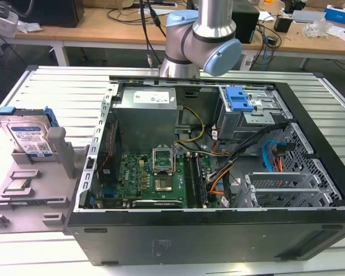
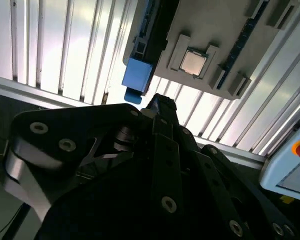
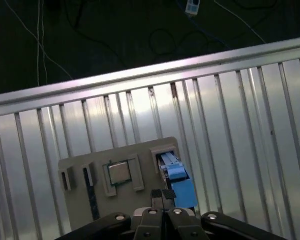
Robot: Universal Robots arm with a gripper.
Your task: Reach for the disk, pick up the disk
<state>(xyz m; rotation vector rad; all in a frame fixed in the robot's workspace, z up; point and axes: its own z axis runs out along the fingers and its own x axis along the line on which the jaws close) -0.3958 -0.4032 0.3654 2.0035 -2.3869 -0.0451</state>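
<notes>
The disk [image 1: 29, 135], a silver hard drive with a white-and-blue label and blue bracket, stands on edge in a grey holder [image 1: 40, 184] at the exterior view's left. In the first wrist view the disk [image 3: 174, 172] shows edge-on as a blue strip in the holder [image 3: 80, 162]. My gripper [image 3: 163, 195] hangs well above it, fingers shut together with nothing between them. The second wrist view shows the gripper [image 2: 159, 101] pointing down beside the disk's blue bracket [image 2: 137, 76].
A small square processor chip [image 3: 119, 172] lies in the holder next to the disk. An open computer case [image 1: 218, 172] fills the middle of the ribbed metal table [image 1: 57, 86]. The arm's base [image 1: 201, 46] stands behind the case. A box with a red button [image 2: 295, 160] sits off the table's edge.
</notes>
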